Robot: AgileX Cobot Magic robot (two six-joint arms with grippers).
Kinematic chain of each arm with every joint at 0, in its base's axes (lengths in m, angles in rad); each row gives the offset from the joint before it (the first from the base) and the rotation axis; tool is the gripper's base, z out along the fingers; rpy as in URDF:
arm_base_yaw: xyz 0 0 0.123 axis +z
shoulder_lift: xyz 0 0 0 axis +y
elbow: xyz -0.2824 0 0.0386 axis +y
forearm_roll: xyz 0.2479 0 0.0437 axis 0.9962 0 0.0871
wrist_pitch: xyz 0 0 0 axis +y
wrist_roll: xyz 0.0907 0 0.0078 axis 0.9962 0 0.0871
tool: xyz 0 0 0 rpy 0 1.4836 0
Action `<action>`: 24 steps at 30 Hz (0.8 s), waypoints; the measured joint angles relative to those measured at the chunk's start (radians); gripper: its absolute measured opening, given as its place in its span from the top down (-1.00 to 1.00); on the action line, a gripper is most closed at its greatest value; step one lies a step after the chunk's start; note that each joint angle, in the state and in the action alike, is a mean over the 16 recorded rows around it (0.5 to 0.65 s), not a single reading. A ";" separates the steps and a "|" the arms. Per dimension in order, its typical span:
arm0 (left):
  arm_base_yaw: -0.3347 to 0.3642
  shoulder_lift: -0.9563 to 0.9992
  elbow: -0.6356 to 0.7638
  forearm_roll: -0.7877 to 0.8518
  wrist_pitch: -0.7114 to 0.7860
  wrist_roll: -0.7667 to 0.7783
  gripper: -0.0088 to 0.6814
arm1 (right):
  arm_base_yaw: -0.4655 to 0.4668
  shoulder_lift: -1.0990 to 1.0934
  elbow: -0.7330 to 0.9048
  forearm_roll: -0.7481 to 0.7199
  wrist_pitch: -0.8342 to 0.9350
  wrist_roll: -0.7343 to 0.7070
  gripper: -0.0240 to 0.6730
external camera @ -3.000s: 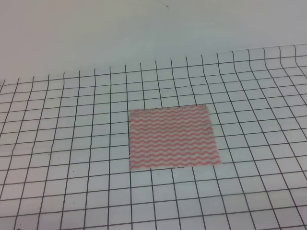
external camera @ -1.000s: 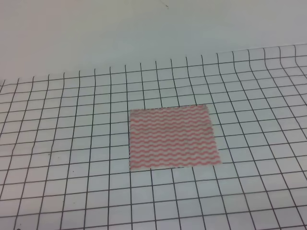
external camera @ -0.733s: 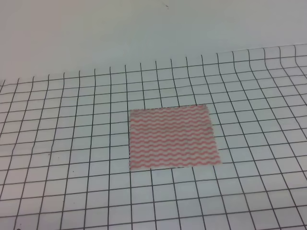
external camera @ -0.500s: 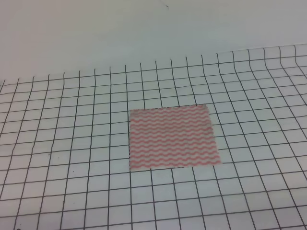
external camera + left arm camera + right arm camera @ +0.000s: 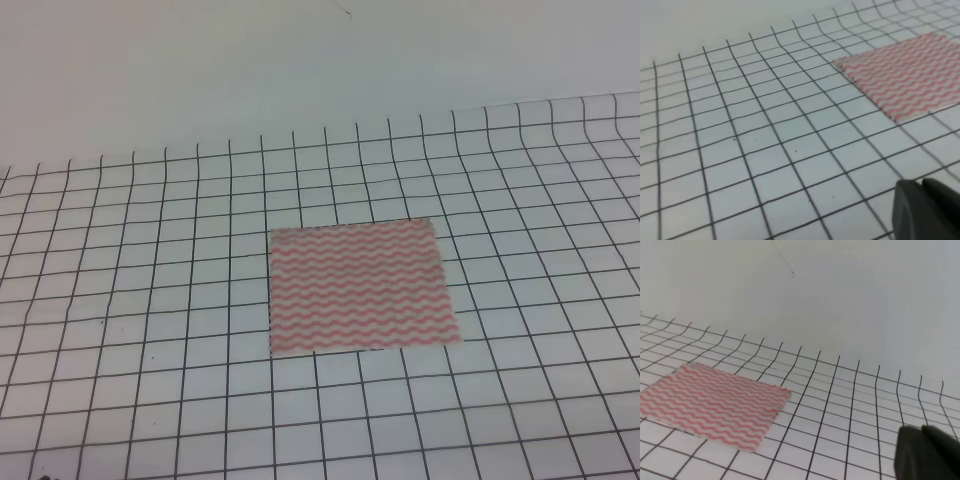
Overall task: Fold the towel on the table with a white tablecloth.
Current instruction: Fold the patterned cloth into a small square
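At the lower right corner of each wrist view, only a dark sliver of gripper showed: the left gripper [image 5: 927,210] and the right gripper [image 5: 925,452] each appeared as a blunt black edge, too little to tell whether the jaws stood wide or narrow. Neither held anything visible, and neither arm appeared in the high view, which suggested both were parked back from the work, probably so the cloth lay unobstructed before a first reach.

Outward from the left gripper, the white tablecloth [image 5: 150,300] spread its black grid over the table [image 5: 60,430], with the towel [image 5: 358,287] well apart, up and to the right. From the right gripper the towel [image 5: 710,405] sat well apart to the left.

The towel lay flat and fully open, a single layer with its pink wavy stripes running across and its edges roughly along the grid lines. I judged the folding not yet begun; the next move likely called for taking hold of an edge or corner.
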 joint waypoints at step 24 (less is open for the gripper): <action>0.000 -0.002 0.002 -1.114 -0.056 -0.004 0.97 | 0.000 -0.012 0.018 0.395 -0.128 0.192 0.94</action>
